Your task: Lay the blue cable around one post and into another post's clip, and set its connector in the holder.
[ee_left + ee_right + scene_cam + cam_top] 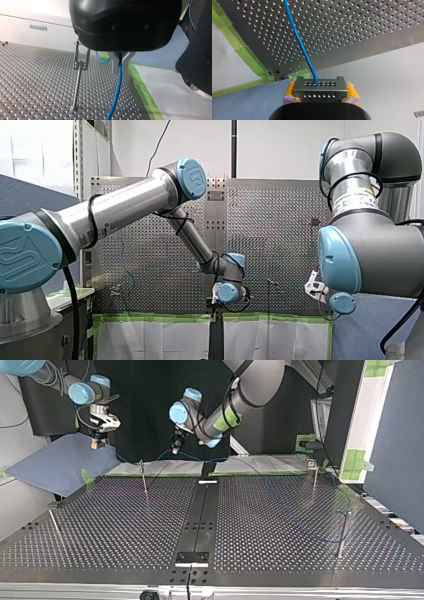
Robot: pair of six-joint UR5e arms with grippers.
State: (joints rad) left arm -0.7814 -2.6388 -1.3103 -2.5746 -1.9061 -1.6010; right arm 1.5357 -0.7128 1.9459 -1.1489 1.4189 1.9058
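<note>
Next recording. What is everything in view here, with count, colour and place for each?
table: one, grey perforated metal, across the top view's lower part.
strip: one, black, along the table's middle.
posts: four, thin metal, two on each side of the strip.
cable: one, blue, from the connector through my left gripper and on over the table at the top view's right.
connector: one, grey, between my right gripper's pads.
tape: green, along the table's edge.
sheet: one, blue, beyond the table at the top view's left.
left gripper: one, black, shut on the cable.
right gripper: one, yellow pads, shut on the connector.
</note>
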